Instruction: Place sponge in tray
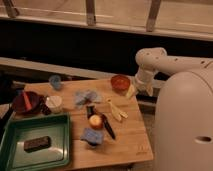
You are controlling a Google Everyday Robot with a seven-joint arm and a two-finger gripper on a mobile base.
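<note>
A green tray (55, 125) lies at the table's front left. A dark brown rectangular block (37, 144), possibly a sponge, lies flat inside it near the front. A blue, sponge-like pad (92, 136) sits on the wooden table (135, 135) just right of the tray. My gripper (139, 89) hangs at the table's far right edge, next to an orange bowl (120, 82). The pale yellow piece (131, 92) right at the gripper is its own finger.
An orange fruit (95, 121), a dark-handled utensil (107, 127), banana peel (116, 110), a blue cloth (86, 97), a white cup (54, 103), a blue cup (55, 81) and a dark red bowl (27, 102) crowd the table. My white body (185, 125) stands to the right.
</note>
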